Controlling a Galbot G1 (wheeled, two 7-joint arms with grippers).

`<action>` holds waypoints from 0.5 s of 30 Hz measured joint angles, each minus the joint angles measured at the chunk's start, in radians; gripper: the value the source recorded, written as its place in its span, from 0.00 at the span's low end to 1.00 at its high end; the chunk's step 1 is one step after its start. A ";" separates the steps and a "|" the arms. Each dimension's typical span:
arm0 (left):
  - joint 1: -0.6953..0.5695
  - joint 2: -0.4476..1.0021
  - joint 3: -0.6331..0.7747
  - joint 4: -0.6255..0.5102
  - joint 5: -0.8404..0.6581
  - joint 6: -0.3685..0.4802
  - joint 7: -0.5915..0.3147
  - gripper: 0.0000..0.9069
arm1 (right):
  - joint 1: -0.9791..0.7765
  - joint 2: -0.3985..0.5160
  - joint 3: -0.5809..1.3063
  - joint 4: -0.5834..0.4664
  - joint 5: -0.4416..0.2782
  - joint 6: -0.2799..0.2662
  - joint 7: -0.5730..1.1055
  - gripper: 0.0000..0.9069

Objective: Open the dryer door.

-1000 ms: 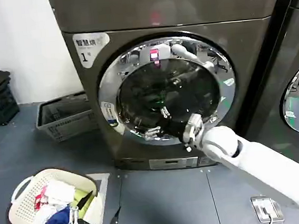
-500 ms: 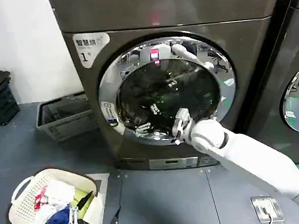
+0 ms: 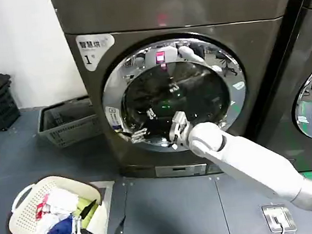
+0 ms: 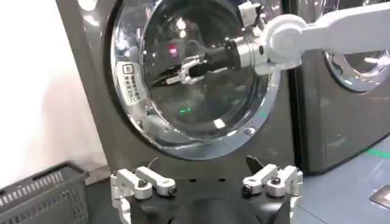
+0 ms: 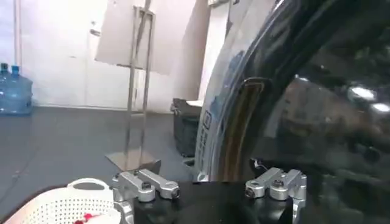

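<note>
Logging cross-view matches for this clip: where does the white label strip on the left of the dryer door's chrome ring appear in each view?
Head view: the label strip sits on the left of the dryer door ring, just left of the right gripper.
Left wrist view: it is on the ring's left side, left of that gripper.
Right wrist view: it runs along the ring edge.
Shared landmark: the chrome ring.
</note>
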 joint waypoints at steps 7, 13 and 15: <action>-0.002 0.000 -0.001 0.002 -0.001 -0.001 0.000 1.00 | 0.011 0.028 -0.012 -0.019 -0.001 0.000 -0.008 1.00; -0.003 0.002 -0.003 0.004 -0.003 -0.001 0.000 1.00 | 0.017 0.043 -0.018 -0.029 -0.001 0.000 -0.017 1.00; -0.004 0.002 -0.004 0.004 -0.004 -0.001 0.000 1.00 | 0.018 0.046 -0.019 -0.031 -0.001 0.000 -0.021 1.00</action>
